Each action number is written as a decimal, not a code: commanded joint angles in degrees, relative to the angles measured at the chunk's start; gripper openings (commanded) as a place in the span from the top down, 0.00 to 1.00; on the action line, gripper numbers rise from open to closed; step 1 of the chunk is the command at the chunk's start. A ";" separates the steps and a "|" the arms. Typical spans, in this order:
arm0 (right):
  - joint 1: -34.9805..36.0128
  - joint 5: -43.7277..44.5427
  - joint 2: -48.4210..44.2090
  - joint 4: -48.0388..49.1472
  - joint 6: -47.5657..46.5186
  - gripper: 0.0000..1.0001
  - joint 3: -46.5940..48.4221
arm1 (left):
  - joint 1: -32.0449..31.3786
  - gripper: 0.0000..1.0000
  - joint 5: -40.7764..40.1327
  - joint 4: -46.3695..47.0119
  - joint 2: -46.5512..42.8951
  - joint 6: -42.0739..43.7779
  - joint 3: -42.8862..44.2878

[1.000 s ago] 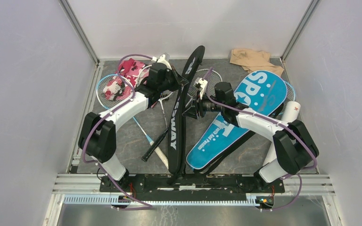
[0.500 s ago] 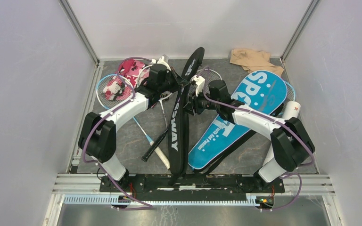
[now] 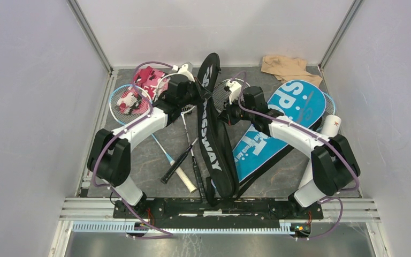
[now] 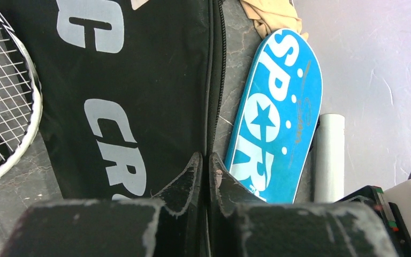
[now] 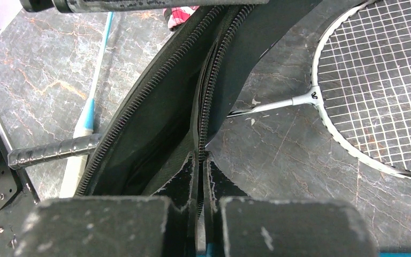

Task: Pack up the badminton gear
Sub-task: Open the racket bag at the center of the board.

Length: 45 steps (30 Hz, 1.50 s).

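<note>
Grey marbled bench (image 3: 142, 160) sits between plain white walls, with the black "CROSSWAY" cover (image 3: 214, 144) running lengthwise down its middle between the two arms, head end toward the back wall. Its side zip stands parted, and the wrist view looks into a dark inside where no contents can be made out. The right pincer (image 5: 200, 158) is clenched on the zip edge of that opening. The left pincer (image 4: 204, 158) is pinched nearly closed on the same zip edge, further back.

Just right of the opening, a white-framed racket (image 5: 385, 85) lies flat on the bench. To the cover's left, a black-gripped racket (image 3: 179, 160) crosses a blue-shafted one (image 3: 163, 152), both close against the cover's side. Right of it lies the blue "SPORT" cover (image 3: 299, 99), with the right arm reaching across it. I cannot tell what it holds. A white tube (image 3: 329, 127) rests along its far side. The pink camouflage cloth (image 3: 147, 80) lies at the back left and the beige cloth (image 3: 286, 67) at the back right.
</note>
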 commanded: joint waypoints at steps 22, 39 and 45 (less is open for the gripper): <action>-1.39 5.60 -5.03 -1.04 -2.12 1.00 2.97 | -0.72 0.77 4.21 3.95 -1.53 8.99 0.05; -1.43 4.49 -6.55 -1.08 -4.53 1.00 2.12 | -4.11 0.46 5.37 -2.09 5.58 7.34 7.93; -1.50 5.36 -6.88 -2.55 -5.40 1.00 1.42 | -4.12 0.53 4.74 -1.72 5.48 7.25 7.15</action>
